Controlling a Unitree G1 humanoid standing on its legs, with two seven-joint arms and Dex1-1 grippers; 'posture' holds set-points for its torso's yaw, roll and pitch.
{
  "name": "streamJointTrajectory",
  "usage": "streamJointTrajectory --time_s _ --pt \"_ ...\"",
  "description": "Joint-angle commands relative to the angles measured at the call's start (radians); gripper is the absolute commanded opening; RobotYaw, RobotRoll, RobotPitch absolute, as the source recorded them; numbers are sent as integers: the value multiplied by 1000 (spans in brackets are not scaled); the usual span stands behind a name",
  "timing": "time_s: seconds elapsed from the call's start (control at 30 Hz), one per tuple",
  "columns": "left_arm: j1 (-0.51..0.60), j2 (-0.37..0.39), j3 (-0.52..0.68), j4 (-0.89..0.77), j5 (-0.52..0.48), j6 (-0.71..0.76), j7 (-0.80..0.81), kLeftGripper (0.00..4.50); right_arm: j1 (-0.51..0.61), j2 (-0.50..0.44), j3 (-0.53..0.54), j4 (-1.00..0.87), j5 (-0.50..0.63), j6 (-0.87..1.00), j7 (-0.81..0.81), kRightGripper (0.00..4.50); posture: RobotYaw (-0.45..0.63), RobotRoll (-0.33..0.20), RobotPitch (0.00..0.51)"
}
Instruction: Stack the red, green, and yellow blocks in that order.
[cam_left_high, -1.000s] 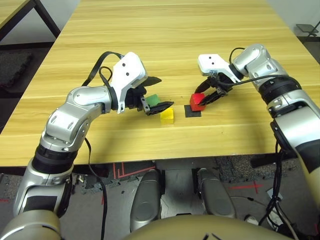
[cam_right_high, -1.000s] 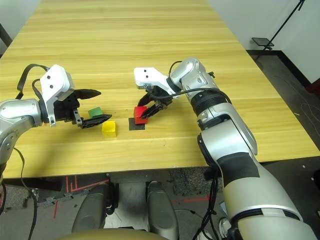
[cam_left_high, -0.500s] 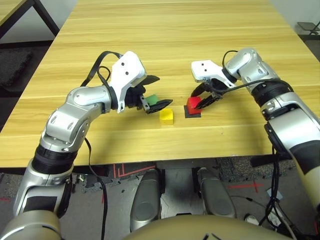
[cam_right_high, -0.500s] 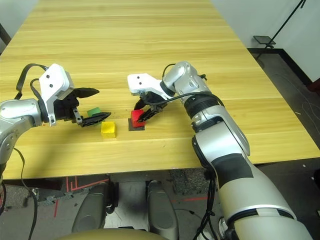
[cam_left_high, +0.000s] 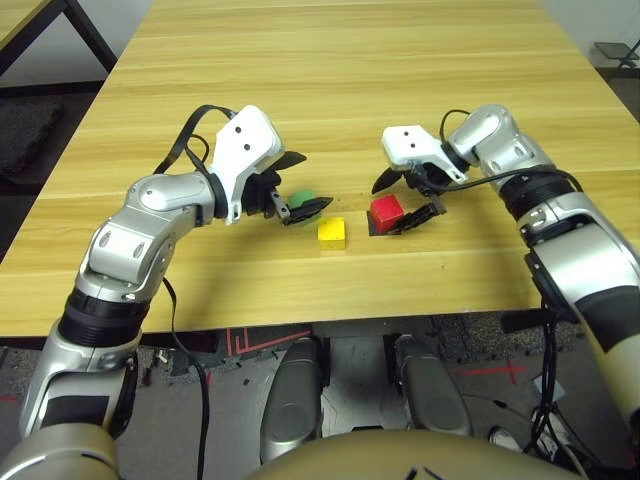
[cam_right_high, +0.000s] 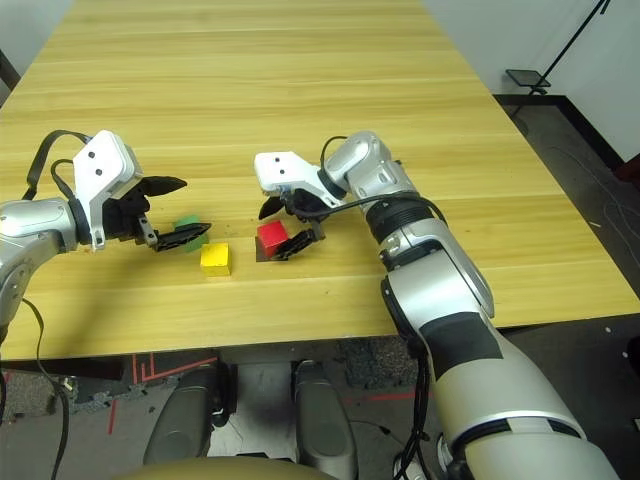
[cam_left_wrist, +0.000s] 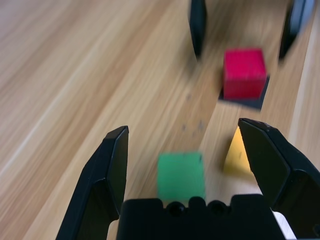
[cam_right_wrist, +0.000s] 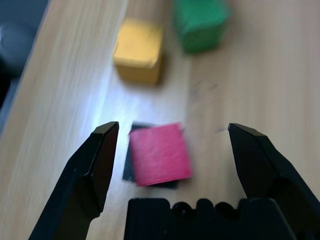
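The red block (cam_left_high: 386, 211) sits on the flat black patch (cam_right_wrist: 128, 166) near the table's front edge. My right gripper (cam_left_high: 384, 210) is open, one finger on each side of the block and both clear of it. To the left lies the yellow block (cam_left_high: 332, 232). Further left is the green block (cam_left_high: 301, 197). My left gripper (cam_left_high: 300, 186) is open over it, and the green block (cam_left_wrist: 181, 175) lies between its fingers (cam_left_wrist: 112, 165), untouched. The right wrist view shows the red block (cam_right_wrist: 160, 154), the yellow block (cam_right_wrist: 138, 50) and the green block (cam_right_wrist: 200, 22).
The wooden table (cam_left_high: 340, 70) stretches far back behind the blocks. Its front edge (cam_left_high: 330, 315) runs just below them. Black cables loop over both wrists.
My right gripper has carried the red block a little left and down onto the black patch, then opened and let it go. The left gripper stays open by the green block.
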Motion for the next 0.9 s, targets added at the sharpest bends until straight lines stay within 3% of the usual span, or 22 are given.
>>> streamJointTrajectory --time_s 0.03,0.37,0.9 --pt "-4 11 -28 68 44 -60 -44 4500 -47 -80 -61 36 92 13 6 4467 424 -129 115" --pt "-26 -51 -44 230 105 -149 -75 4500 -22 -194 -167 57 82 41 5 4467 342 -101 105" --pt "-46 -114 -76 356 173 -217 -124 4500 96 -230 -162 -165 176 170 6 4467 287 -92 121"
